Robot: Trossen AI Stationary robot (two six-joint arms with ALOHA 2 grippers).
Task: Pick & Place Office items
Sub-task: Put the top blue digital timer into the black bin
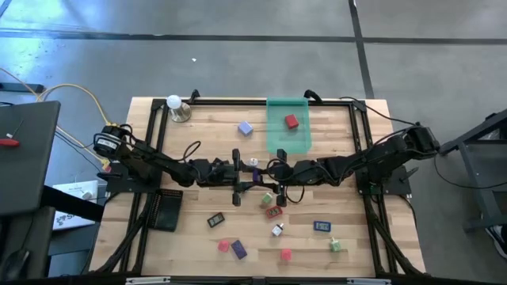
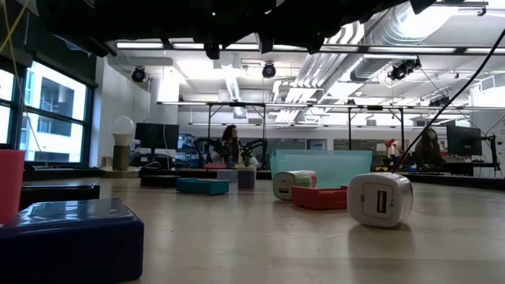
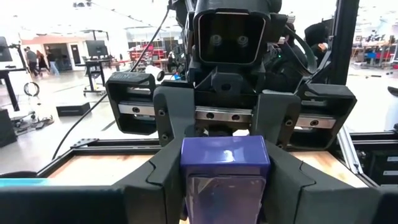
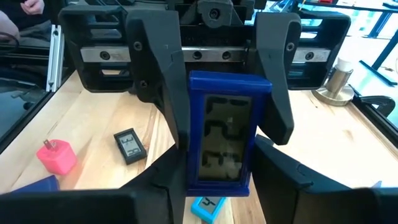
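Observation:
A blue block with a dark face (image 4: 222, 134) hangs in the air over the table's middle, between my two grippers, which meet tip to tip. My left gripper (image 3: 225, 186) comes from the table's left (image 1: 244, 176) and my right gripper (image 4: 221, 180) from the right (image 1: 271, 174); both are shut on the block. More office items lie loose on the wood near the front: a black piece (image 1: 215, 220), a red block (image 1: 274, 211), a white block (image 1: 278, 230) and a blue piece (image 1: 321, 226). A red block (image 1: 291, 121) lies in the green tray (image 1: 277, 138). My left gripper pinches the blue block's two side faces (image 3: 186, 163) between its two fingers, coming about level from the table's left. The block is lifted clear of the table. My right gripper pinches the same block's side faces at its other end (image 4: 194, 163), coming from the table's right and slanting slightly down. The block stands between both pairs of fingers, clear of the table.
A white ball on a metal base (image 1: 175, 105) stands at the far left corner, a black tray (image 1: 166, 210) at the left. A purple block (image 1: 245, 127) lies beside the green tray. Several small blocks lie along the near edge (image 1: 285, 254). People show in the room beyond.

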